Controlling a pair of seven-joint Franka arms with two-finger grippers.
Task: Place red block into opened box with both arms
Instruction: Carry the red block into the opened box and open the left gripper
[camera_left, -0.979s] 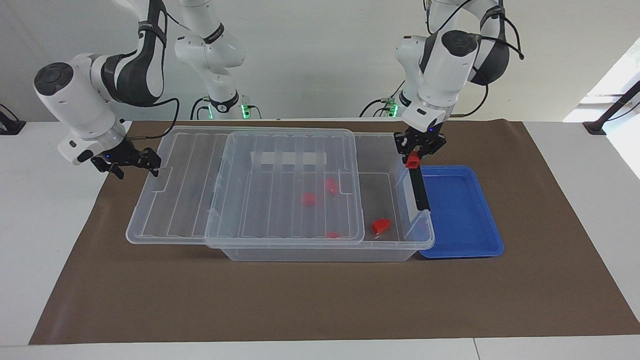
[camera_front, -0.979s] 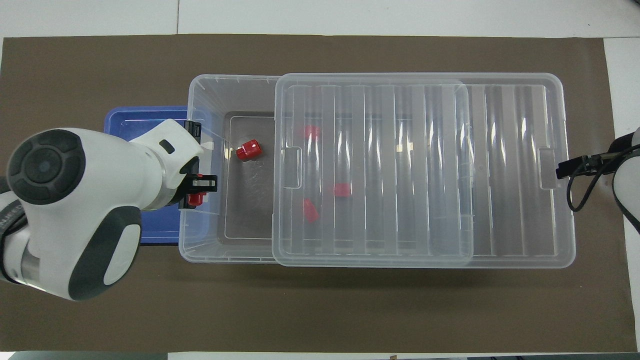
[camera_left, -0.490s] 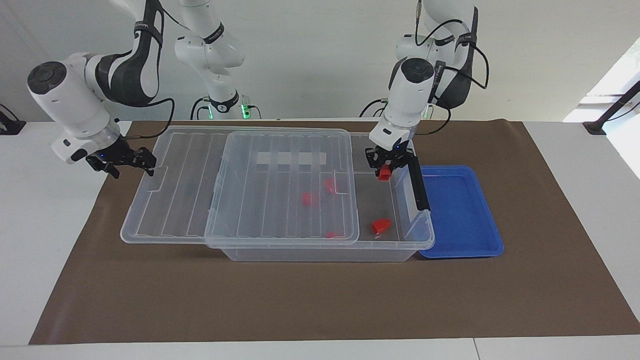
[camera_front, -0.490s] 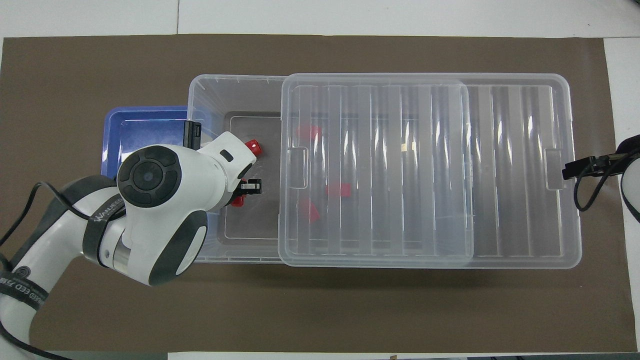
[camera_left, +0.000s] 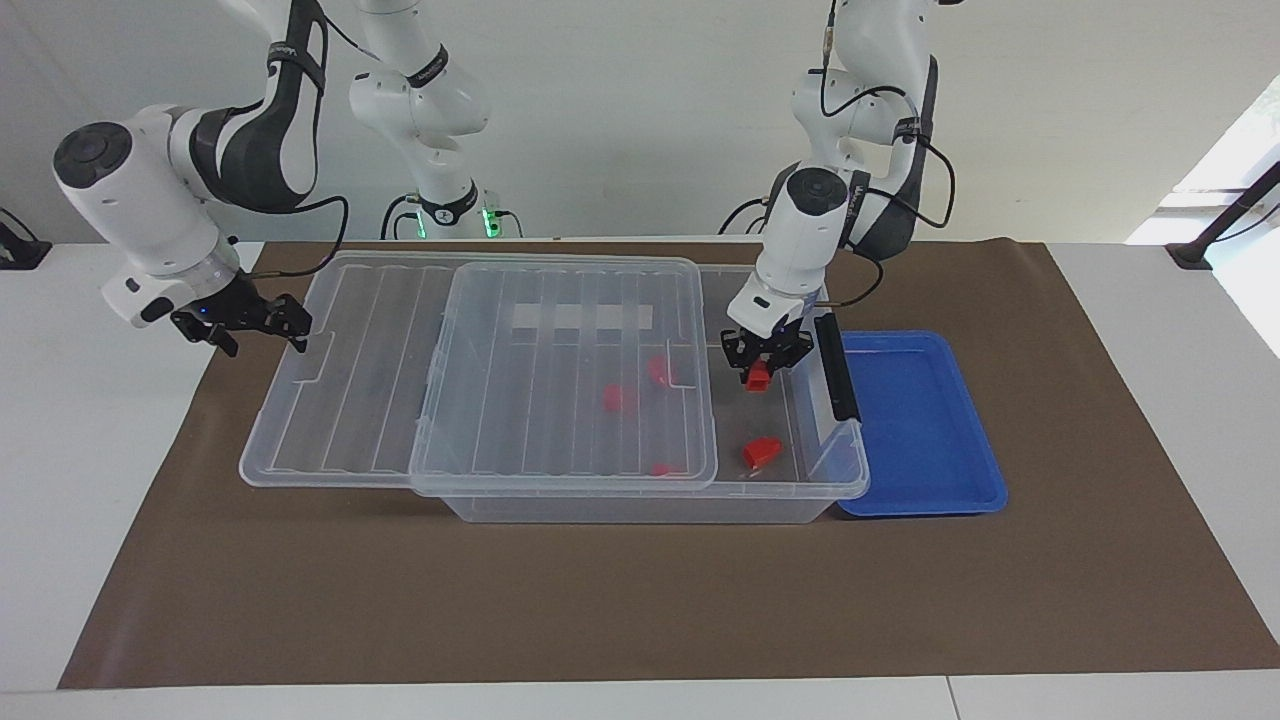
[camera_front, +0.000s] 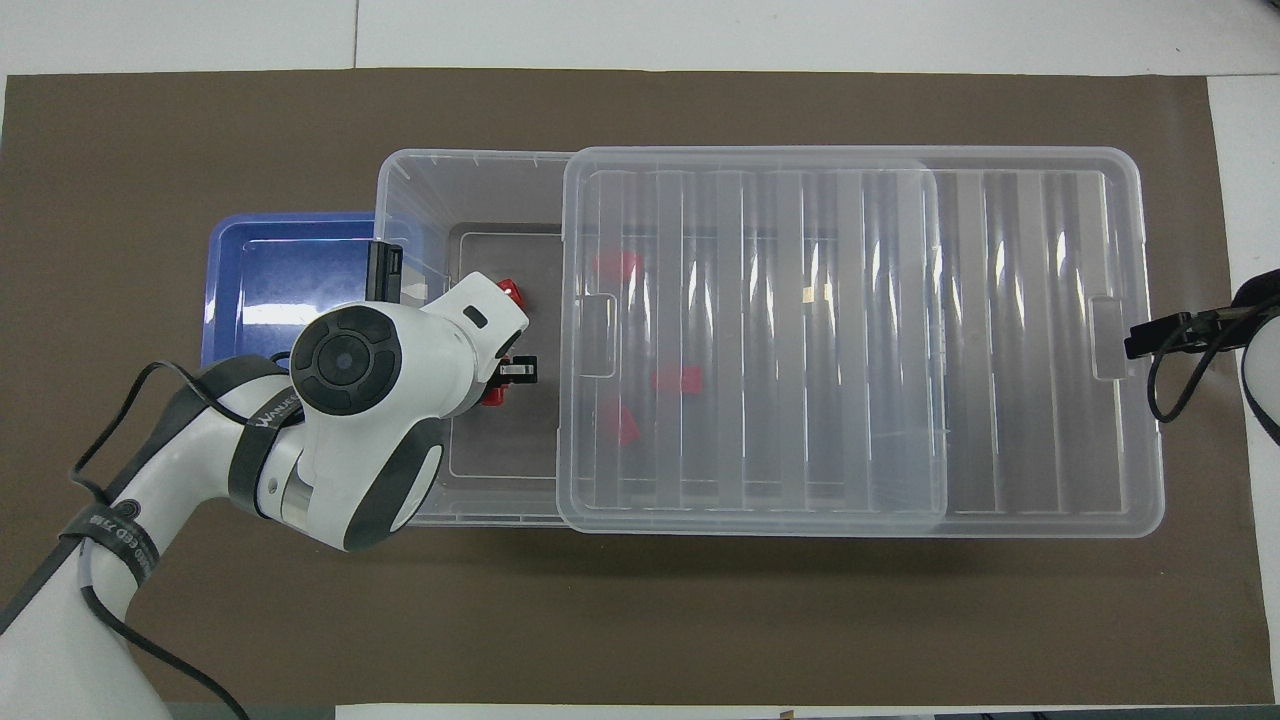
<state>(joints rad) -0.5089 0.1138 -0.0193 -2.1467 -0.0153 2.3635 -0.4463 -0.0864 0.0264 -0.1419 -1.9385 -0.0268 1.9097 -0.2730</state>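
Observation:
The clear box (camera_left: 640, 508) (camera_front: 400, 200) has its ribbed lid (camera_left: 350, 400) (camera_front: 1000, 340) slid partly off toward the right arm's end, so the end by the left arm is uncovered. Over that uncovered part hangs my left gripper (camera_left: 760, 368) (camera_front: 500, 385), shut on a small red block (camera_left: 758, 378) (camera_front: 492, 397). Another red block (camera_left: 762, 452) (camera_front: 510, 292) lies on the bare box floor, and three more show through the lid. My right gripper (camera_left: 265, 325) (camera_front: 1135, 340) stands open at the lid's end rim, touching it.
A shallow blue tray (camera_left: 920, 420) (camera_front: 290, 260) sits beside the box toward the left arm's end. A black clip handle (camera_left: 836, 368) (camera_front: 384, 270) stands on the box's end wall next to the left gripper. Brown mat lies under everything.
My left gripper carried the red block from above the box's end wall inward over the open floor and lower. The lid and right gripper shifted slightly toward the right arm's end.

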